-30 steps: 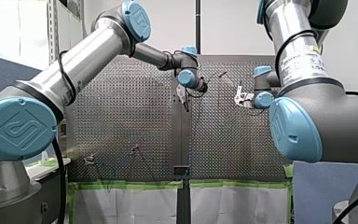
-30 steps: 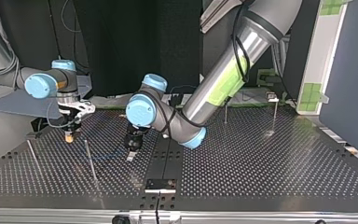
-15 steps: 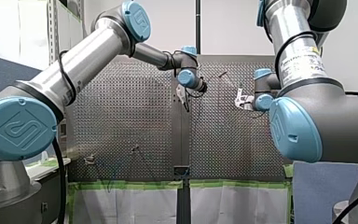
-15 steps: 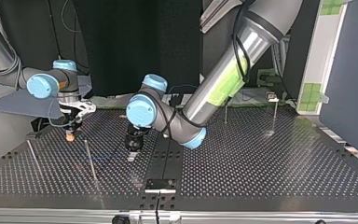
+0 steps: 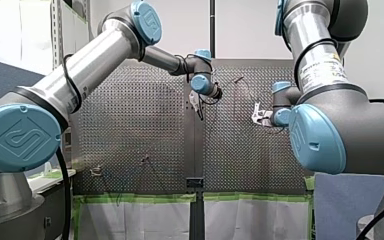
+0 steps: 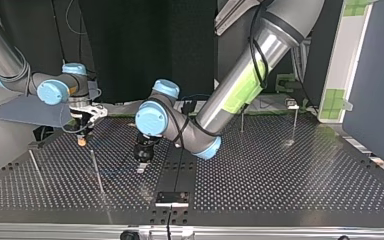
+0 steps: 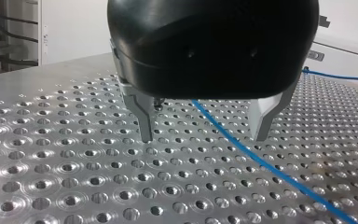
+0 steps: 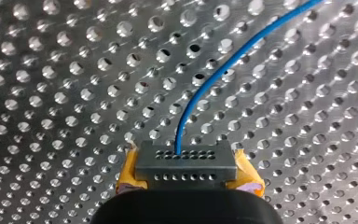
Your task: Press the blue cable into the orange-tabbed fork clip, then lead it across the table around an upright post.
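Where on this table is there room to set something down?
Widest bare stretch: the half of the table at the top view's right, between the dark centre strip and the posts by the far edge. The other half is crowded: my right gripper, my left gripper, two leaning posts and the blue cable.

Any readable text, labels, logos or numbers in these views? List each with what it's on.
No words or numbers can be read.
White label on my right arm, front view: printed lines, too blurred to read.
Blue joint cap on my left arm, front view: embossed logo, no letters readable.
Top and wrist views: no text.
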### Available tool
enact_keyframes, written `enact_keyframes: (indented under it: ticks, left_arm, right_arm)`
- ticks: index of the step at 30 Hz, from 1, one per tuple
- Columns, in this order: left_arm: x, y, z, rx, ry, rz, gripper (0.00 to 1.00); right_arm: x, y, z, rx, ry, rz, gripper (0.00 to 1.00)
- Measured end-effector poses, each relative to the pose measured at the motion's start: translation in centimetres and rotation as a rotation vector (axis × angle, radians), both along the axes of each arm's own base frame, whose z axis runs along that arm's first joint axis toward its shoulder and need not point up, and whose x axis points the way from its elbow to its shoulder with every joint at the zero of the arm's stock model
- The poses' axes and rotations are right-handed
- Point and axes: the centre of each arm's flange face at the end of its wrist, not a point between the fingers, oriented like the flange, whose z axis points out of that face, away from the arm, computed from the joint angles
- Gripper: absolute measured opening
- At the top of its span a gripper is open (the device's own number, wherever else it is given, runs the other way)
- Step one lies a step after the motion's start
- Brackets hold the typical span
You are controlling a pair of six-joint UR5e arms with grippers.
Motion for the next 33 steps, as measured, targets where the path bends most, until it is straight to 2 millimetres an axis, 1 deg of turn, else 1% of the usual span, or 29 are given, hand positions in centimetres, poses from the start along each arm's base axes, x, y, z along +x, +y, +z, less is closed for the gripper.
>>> enact_keyframes:
  ticks: [5,10,18,26,33]
  left_arm:
    - [0.0,0.0,0.0,-0.003,0.002,0.000,1.00]
    - [0.1,0.1,0.0,-0.008,0.004,0.000,1.00]
    - [0.2,0.2,0.0,-0.017,0.010,0.003,1.00]
    - [0.3,0.3,0.0,-0.016,0.009,0.005,1.00]
    - [0.3,0.3,0.0,-0.014,0.008,0.005,1.00]
  right_arm:
    - [0.1,0.0,-0.5,0.004,0.012,0.002,0.00]
    - [0.2,0.0,-1.6,0.015,0.027,0.003,0.00]
    - [0.1,-0.4,-2.6,0.001,0.031,0.001,0.00]
    - [0.1,-0.7,-4.5,0.004,0.033,0.001,0.00]
    - [0.0,-0.9,-4.9,-0.008,0.030,-0.002,0.00]
